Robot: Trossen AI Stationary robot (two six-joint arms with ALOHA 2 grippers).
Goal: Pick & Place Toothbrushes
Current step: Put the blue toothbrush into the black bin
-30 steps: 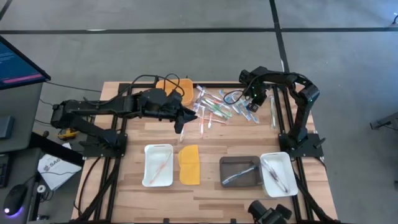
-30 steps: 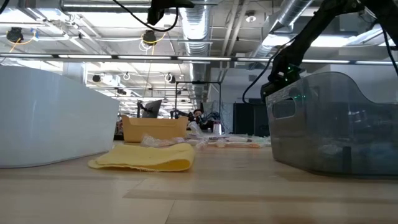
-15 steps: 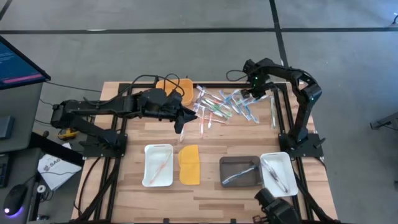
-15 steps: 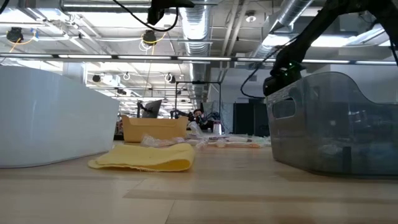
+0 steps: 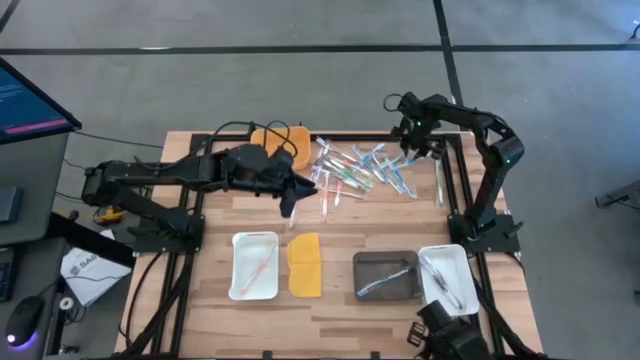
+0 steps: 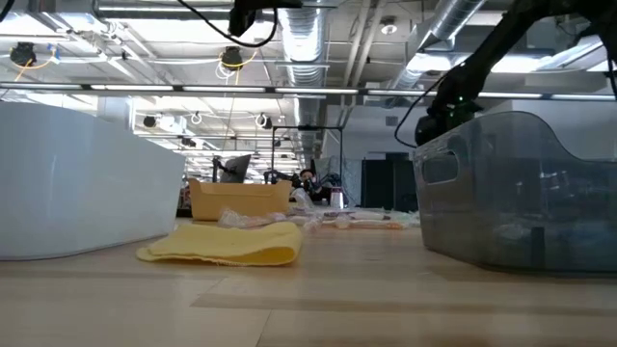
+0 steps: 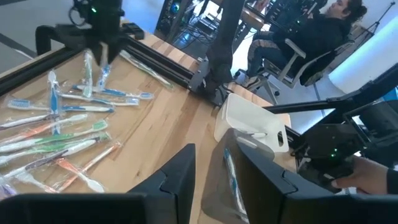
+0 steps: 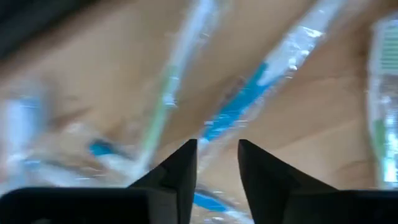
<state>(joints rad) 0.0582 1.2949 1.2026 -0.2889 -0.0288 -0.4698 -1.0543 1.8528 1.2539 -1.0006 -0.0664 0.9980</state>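
Blue-handled toothbrushes (image 8: 245, 99) lie right under the right claw (image 8: 216, 155), prongs parted to straddle one, while the left claw (image 7: 217, 165) waits empty, apart, mid-counter (image 5: 340, 215).

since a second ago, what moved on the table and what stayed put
The right gripper swung from beside the toothbrushes toward the table's far edge and parted its fingers above a blue one, holding nothing. The left gripper, white trays, grey bin and yellow cloth stayed put.
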